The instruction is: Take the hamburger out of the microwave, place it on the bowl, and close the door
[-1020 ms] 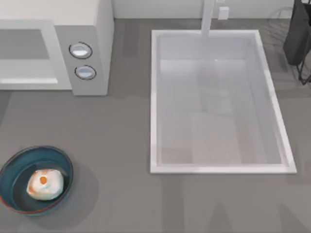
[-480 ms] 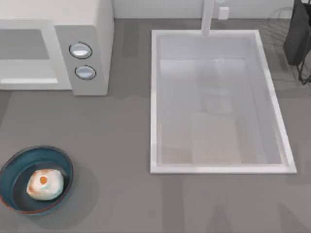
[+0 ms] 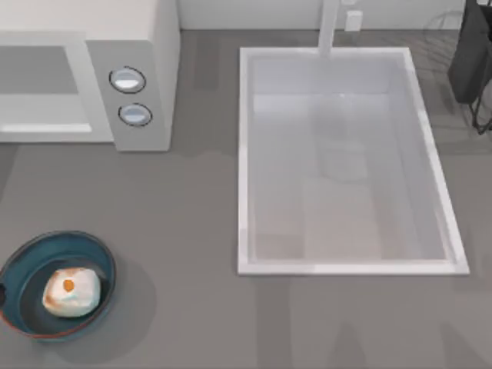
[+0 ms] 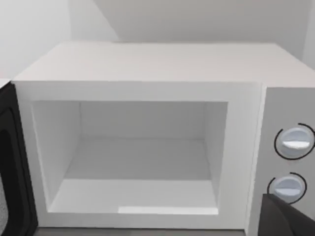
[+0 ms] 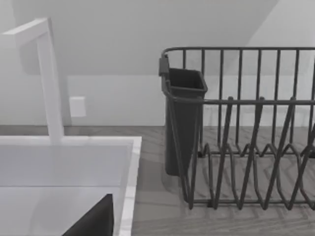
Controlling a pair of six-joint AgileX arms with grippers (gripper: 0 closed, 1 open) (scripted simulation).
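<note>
A rendered kitchen: a grey tabletop (image 3: 192, 231) carries a white microwave (image 3: 131, 77) at the upper left of the top view, a sunken white sink (image 3: 346, 161) with a faucet (image 5: 47, 73), and a dark wire dish rack (image 5: 246, 132) against a plain wall.

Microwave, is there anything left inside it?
No, the microwave cavity is bare in the left wrist view, and the hamburger sits in the bowl.
</note>
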